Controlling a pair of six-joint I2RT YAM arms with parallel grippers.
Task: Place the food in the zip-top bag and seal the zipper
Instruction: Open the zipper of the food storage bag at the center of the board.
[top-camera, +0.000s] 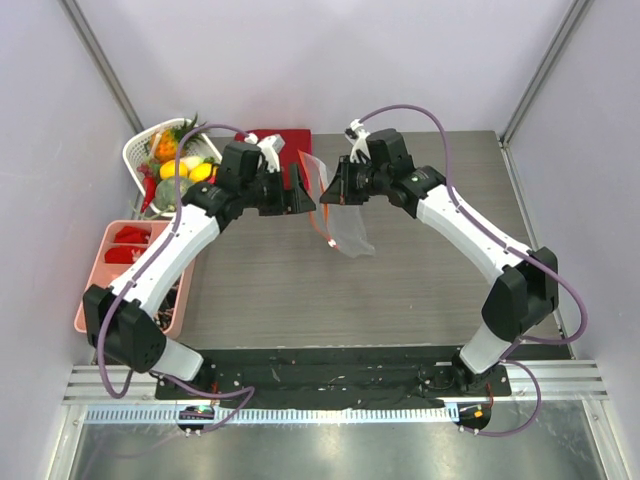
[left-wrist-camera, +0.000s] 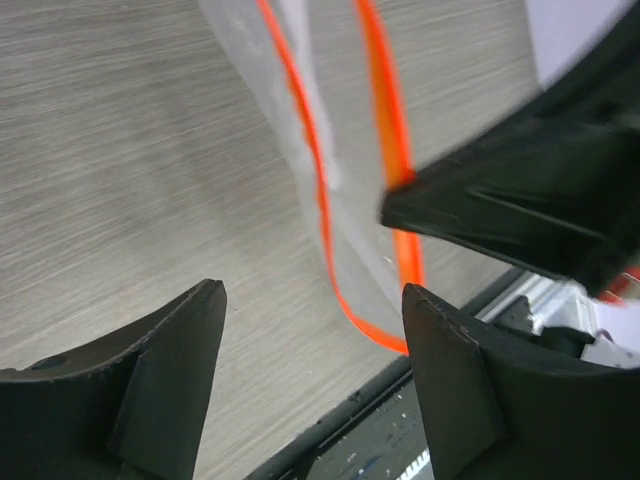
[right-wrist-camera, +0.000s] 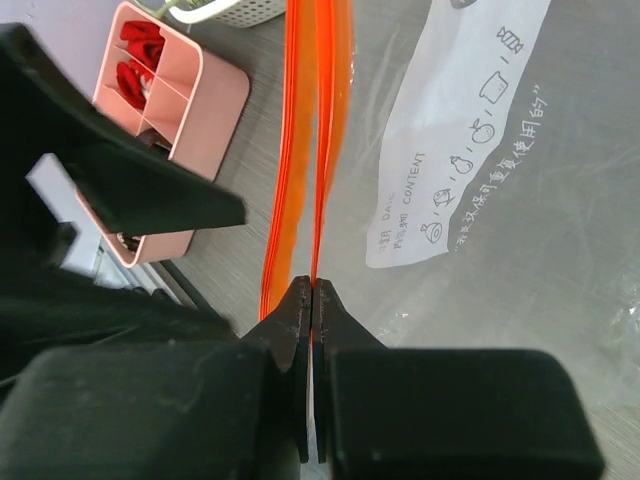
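A white basket and dark red cloth sit beyond a pink divided tray.

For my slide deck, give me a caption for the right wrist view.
The right arm's jaws pinch shut on the zip-top bag's orange-red zipper, a pink tray beyond.

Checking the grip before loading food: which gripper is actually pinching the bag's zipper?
The right gripper, shut on the zipper; the left gripper is open, its jaws clamped on nothing.

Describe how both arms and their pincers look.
The left arm and right arm are white rounded links with black joints, a purple cable looping along each. The left pincer and right pincer are matte black, each with two wedge-shaped fingers.
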